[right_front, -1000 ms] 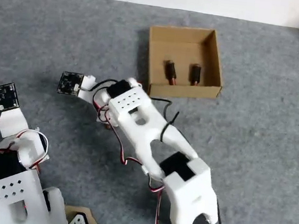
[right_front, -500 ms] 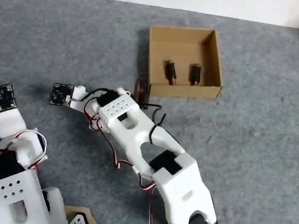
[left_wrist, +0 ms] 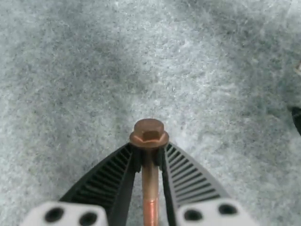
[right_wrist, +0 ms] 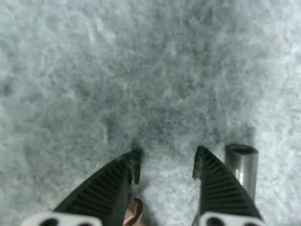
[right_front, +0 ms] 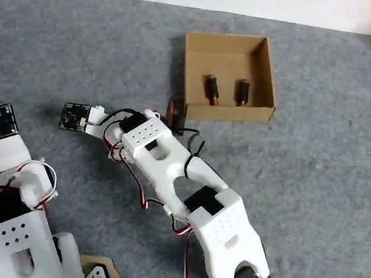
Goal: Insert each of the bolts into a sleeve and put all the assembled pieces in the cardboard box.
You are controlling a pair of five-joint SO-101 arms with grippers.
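Observation:
My left gripper (left_wrist: 149, 150) is shut on a copper bolt (left_wrist: 149, 133); the hex head sticks out past the fingertips and the shaft runs back between the jaws, above bare carpet. Over the carpet, my right gripper (right_wrist: 167, 162) is open with nothing between its fingers. A grey metal sleeve (right_wrist: 242, 167) lies just outside one finger (right_wrist: 211, 181), and a copper piece (right_wrist: 134, 212) shows near the other finger's base. The cardboard box (right_front: 227, 110) holds two assembled pieces (right_front: 212, 90) (right_front: 242, 92). A dark brownish piece (right_front: 175, 114) stands at the box's front left corner.
The right arm (right_front: 170, 160) stretches from the near right across the middle of the grey carpet. The left arm (right_front: 12, 214) stands at the near left. A flat cardboard scrap (right_front: 96, 266) lies at the near edge between the arm bases.
The right arm has swung left and a little nearer, uncovering the dark piece by the box's corner. The left arm has shifted slightly left.

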